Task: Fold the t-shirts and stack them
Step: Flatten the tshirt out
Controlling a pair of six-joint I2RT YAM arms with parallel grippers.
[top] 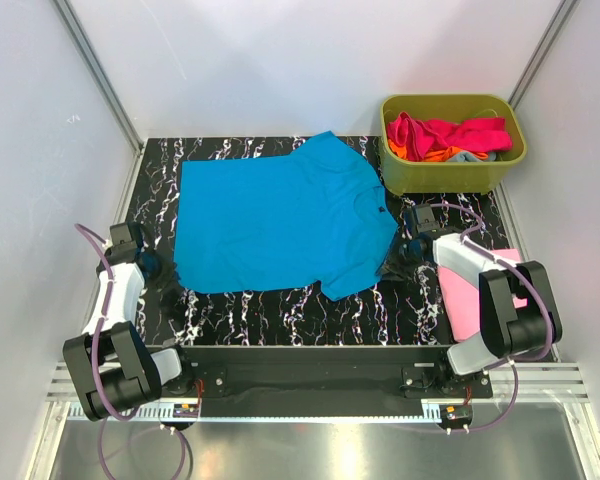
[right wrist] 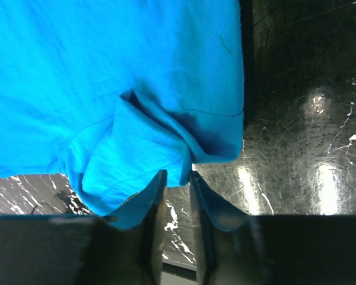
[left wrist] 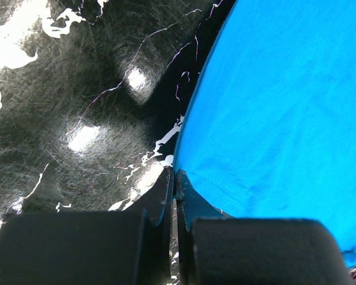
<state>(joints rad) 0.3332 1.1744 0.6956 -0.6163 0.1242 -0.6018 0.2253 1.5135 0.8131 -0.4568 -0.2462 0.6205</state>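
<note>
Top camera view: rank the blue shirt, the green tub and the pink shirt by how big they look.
1. blue shirt, spread flat, clearly largest.
2. green tub.
3. pink shirt, which looks smallest, but the right arm hides part of it, so the last two places are unsure.

soft matt cyan cloth t-shirt (top: pixel 280 215) on a glossy, finely scratched black marbled tabletop (top: pixel 280 310); smooth olive plastic tub (top: pixel 450 177)

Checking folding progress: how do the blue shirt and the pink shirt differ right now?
The blue shirt lies spread open in the middle; the pink shirt is a compact block at the right edge. The blue shirt is nearly all in view; the pink shirt is partly covered by the right arm. Both are plain and outside the tub.
</note>
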